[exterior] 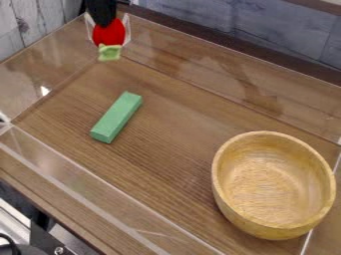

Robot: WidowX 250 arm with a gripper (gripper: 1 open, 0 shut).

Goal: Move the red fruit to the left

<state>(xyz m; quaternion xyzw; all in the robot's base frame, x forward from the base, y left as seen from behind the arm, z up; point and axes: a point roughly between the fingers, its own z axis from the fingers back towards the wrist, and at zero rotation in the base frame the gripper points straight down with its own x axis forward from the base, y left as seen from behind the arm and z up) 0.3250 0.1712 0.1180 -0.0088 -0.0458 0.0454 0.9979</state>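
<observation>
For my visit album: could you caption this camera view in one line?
Robot gripper holds the red fruit near the table's far-left corner, away from the green block and wooden bowl.

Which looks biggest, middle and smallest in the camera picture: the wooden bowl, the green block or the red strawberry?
1. wooden bowl: by far the biggest.
2. green block: middle.
3. red strawberry: smallest. It is farther back, which shrinks it a little, but it still looks clearly smaller than the block.
</observation>
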